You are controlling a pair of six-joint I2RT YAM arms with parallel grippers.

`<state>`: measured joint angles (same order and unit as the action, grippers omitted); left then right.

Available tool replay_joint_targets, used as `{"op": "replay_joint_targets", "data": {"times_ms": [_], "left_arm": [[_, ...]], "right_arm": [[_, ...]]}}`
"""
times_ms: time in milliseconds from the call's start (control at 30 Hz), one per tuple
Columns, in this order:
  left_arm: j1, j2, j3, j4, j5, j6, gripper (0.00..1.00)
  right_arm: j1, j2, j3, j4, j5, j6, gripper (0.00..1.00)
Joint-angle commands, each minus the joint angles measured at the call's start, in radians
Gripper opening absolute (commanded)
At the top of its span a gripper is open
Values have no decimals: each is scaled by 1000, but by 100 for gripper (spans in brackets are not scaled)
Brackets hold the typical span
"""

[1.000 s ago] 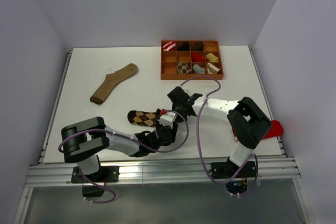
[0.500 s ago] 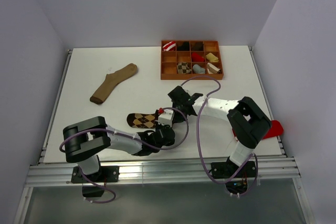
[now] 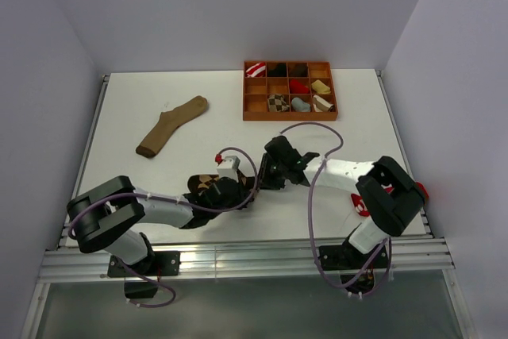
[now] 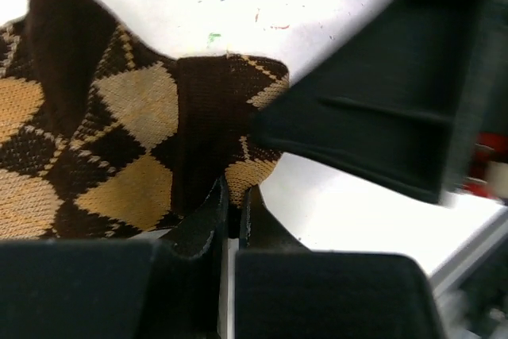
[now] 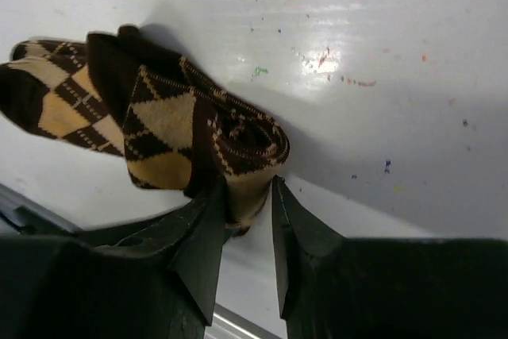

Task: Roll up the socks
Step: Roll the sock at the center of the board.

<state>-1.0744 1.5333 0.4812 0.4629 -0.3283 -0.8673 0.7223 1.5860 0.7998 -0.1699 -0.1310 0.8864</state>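
Note:
A dark brown and tan argyle sock (image 3: 205, 183) lies on the white table near the front, between my two grippers. In the right wrist view one end of the sock (image 5: 238, 139) is wound into a loose roll, and the rest (image 5: 55, 101) trails flat to the left. My right gripper (image 5: 248, 196) has its jaws partly apart, with the roll's end between them. My left gripper (image 4: 232, 198) is shut on the sock's edge, just below a folded dark band (image 4: 198, 125). From above, the left gripper (image 3: 230, 190) covers most of the sock, and the right gripper (image 3: 266, 176) sits just to its right.
A long plain tan sock (image 3: 171, 126) lies at the back left. A wooden divided tray (image 3: 250, 106) holding several rolled socks stands at the back. A red object (image 3: 418, 190) peeks out behind the right arm's elbow. One right finger (image 4: 381, 117) fills the left wrist view's right side.
My left gripper has shut on the sock's edge and shifted left. The right jaws have parted around the roll. The right arm has moved forward and to the right.

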Motion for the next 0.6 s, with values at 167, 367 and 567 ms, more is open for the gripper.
{"op": "replay_joint_targets", "data": {"times_ms": [167, 367, 567], "left_arm": [[148, -25, -117, 150, 309, -186, 0], [235, -29, -225, 325, 408, -333, 0], [280, -2, -308, 483, 437, -468, 1]], "right_arm": [[-29, -210, -171, 271, -9, 16, 52], [-30, -224, -224, 383, -28, 11, 63], [-27, -155, -240, 476, -84, 39, 63]]}}
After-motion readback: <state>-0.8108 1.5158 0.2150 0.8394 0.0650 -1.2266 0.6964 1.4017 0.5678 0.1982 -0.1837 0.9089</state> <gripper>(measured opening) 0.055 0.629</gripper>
